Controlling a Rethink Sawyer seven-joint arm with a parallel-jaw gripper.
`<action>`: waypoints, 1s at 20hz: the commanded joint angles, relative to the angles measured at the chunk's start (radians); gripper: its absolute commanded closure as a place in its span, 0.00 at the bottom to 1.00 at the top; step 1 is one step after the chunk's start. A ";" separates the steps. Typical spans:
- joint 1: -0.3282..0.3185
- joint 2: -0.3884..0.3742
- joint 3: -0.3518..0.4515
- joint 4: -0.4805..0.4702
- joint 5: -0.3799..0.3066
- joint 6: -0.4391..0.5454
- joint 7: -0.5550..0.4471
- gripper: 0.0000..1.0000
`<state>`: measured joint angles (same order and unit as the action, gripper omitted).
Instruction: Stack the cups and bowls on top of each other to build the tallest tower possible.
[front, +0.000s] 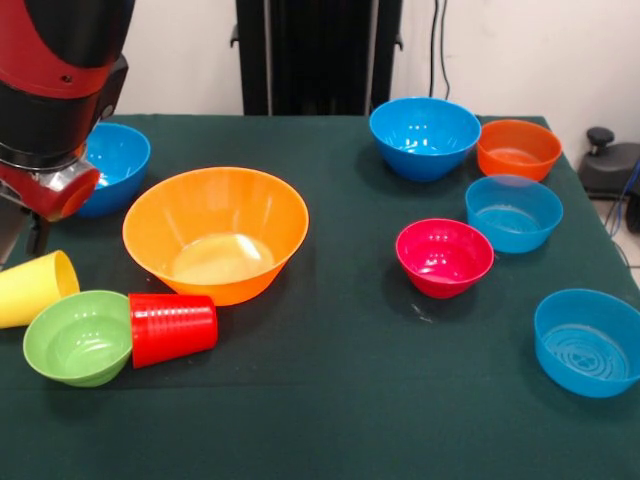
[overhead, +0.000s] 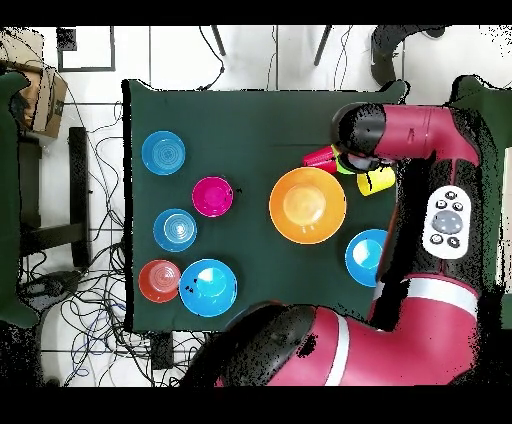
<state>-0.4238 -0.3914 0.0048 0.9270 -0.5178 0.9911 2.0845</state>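
The big yellow-orange bowl (front: 215, 235) (overhead: 307, 205) stands empty, left of the table's middle in the front view. In front of it the red cup (front: 173, 328) (overhead: 320, 156) lies on its side against the light green bowl (front: 78, 337). Further left, the yellow cup (front: 35, 288) (overhead: 376, 181) also lies on its side. My gripper (front: 25, 235) hangs at the left edge just above the yellow cup, mostly cut off. In the overhead view the arm (overhead: 400, 135) covers it. No bowl sits in another.
A deep blue bowl (front: 115, 165) sits half behind the arm. On the right stand a deep blue bowl (front: 425, 135), an orange bowl (front: 518, 148), a pale blue bowl (front: 513, 212), a pink-red bowl (front: 444, 256) and another pale blue bowl (front: 588, 342).
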 joint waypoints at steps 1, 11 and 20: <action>0.059 0.031 0.042 0.011 0.024 0.058 0.008 0.00; 0.082 0.025 0.005 0.053 0.038 0.002 0.035 0.00; 0.070 0.024 -0.005 0.073 0.052 -0.022 0.003 0.00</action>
<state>-0.3593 -0.3660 -0.0485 0.9223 -0.4881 0.9913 2.0845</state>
